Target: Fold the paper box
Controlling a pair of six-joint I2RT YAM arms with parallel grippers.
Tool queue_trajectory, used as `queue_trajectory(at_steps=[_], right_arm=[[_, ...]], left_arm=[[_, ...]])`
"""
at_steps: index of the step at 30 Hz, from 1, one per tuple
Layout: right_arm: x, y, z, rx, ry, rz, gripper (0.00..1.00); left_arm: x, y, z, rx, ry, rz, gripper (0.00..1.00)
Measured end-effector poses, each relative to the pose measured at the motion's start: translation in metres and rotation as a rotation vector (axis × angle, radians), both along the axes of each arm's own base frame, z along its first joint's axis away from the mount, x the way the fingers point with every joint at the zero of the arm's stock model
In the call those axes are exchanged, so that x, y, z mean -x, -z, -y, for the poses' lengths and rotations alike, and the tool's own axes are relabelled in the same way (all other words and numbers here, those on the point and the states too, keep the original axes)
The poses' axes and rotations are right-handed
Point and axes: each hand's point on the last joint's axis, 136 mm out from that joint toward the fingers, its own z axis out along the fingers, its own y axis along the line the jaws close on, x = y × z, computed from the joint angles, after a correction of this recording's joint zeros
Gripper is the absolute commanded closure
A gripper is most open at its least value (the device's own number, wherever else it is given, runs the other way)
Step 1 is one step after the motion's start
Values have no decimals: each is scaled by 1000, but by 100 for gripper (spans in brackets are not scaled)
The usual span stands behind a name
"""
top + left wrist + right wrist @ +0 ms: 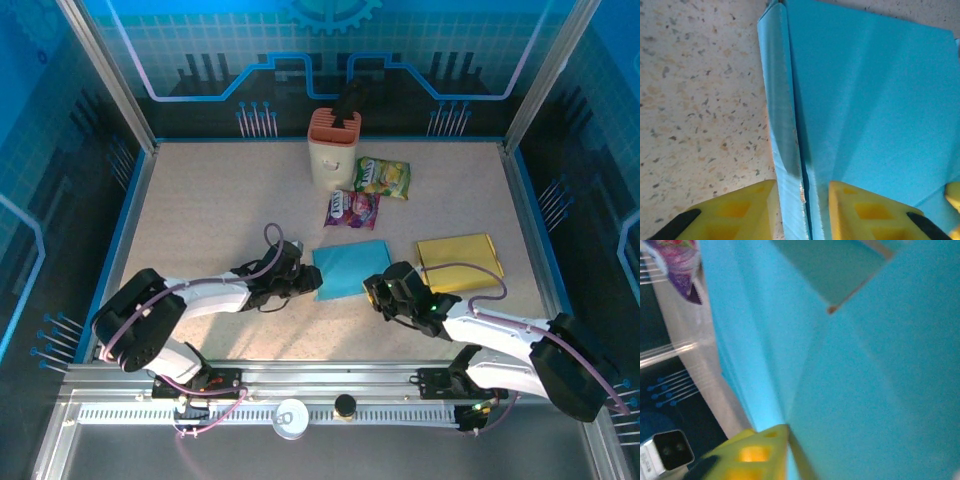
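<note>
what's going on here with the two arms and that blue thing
Two robot arms are working on a blue paper box lying in the middle of the table. The left arm's fingers straddle a raised flap along the box's left edge, with a gap on one side. The right arm's fingers are right up against the paper at the box's near right corner. Most of the box is already folded into shape.

Blurred at close range, the blue paper box (865, 390) runs off the right wrist view's edges; a purple snack packet (684, 277) is cropped at the top-left corner.
</note>
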Motion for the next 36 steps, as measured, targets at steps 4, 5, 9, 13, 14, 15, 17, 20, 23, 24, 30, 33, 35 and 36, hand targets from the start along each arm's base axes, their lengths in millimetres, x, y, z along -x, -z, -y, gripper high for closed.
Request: queue_trajectory(at_steps=[4,5,9,13,14,15,17,20,23,24,30,33,35,36], right_arm=[[8,-5,11,66,-55,24,34],[10,-9,14,83,-70,37,32],[16,-36,35,179,-135,132,27],[18,-55,72,296,-155,229,25],[16,-58,81,329,-156,245,24],[13,-60,90,369,-162,260,25],[5,-64,101,425,-188,273,26],[-15,-59,107,468,-267,244,30],[-36,-42,99,475,-398,186,33],[-41,-35,95,476,-444,165,33],[-49,-2,77,458,-623,127,41],[-50,10,75,460,-663,113,50],[-50,18,75,464,-681,101,54],[-50,22,74,463,-690,95,56]], left_arm=[[-2,0,2,7,0,10,71],[-2,-1,2,9,-1,12,71],[-3,-1,2,10,0,14,71],[-3,0,2,9,0,14,71],[-3,0,2,8,0,14,71],[-3,0,2,8,1,15,71],[-3,0,2,7,1,15,71],[-3,0,2,7,1,15,71],[-3,0,2,6,0,16,71],[-3,0,2,6,0,16,71],[-3,0,2,4,3,19,71],[-3,0,2,4,3,19,71],[-3,0,2,4,3,19,71],[-3,0,2,3,3,19,71]])
